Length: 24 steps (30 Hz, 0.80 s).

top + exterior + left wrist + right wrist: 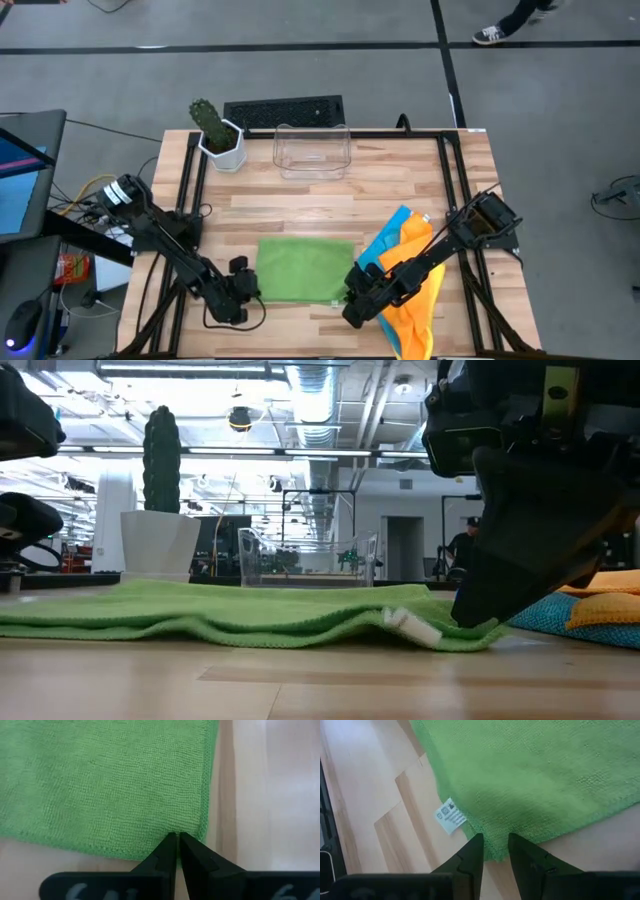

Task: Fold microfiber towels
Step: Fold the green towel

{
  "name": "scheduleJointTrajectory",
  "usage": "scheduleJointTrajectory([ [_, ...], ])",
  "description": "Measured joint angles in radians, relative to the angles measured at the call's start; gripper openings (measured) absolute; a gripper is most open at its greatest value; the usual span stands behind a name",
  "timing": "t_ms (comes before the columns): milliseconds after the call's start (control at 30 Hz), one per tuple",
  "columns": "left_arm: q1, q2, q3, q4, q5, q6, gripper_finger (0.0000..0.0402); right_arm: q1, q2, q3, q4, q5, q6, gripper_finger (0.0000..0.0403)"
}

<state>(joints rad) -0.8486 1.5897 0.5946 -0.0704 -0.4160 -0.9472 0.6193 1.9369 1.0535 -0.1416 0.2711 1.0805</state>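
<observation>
Along the worktop's near edge, the flat green microfiber towel (305,268) lies long-axis left-right; left gripper (177,841) fingers pinched together at its near-left corner, right gripper (495,847) narrowly parted at the near-right corner.

High cam overhead, low cam table-level, both wrist cams close on green towel (305,267).

The spread towel (305,267) lies between the left gripper (243,290) and right gripper (353,296); a towel pile (410,290) sits right; bin (312,150) behind.
</observation>
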Motion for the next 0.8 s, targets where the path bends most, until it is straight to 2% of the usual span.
scheduleJointTrajectory([
  [100, -0.001, 0.009, 0.0, 0.018, 0.001, -0.006, 0.0015, 0.002, -0.028, 0.0, -0.022, -0.033, -0.015, 0.0118],
  [333, 0.001, 0.009, -0.001, 0.012, 0.027, -0.02, 0.0015, 0.016, -0.079, 0.0, -0.078, -0.035, -0.053, 0.0118],
  [467, -0.004, -0.036, -0.002, -0.024, 0.085, -0.056, 0.0015, 0.005, -0.085, 0.0, -0.05, 0.016, -0.108, 0.0118],
  [600, 0.007, -0.12, -0.006, -0.121, 0.093, -0.067, 0.0015, -0.053, -0.085, 0.0, -0.052, 0.057, -0.117, 0.0118],
  [800, 0.032, -0.212, -0.004, -0.195, 0.036, -0.118, 0.0016, -0.156, -0.086, 0.0, -0.002, 0.06, -0.215, 0.0118],
])
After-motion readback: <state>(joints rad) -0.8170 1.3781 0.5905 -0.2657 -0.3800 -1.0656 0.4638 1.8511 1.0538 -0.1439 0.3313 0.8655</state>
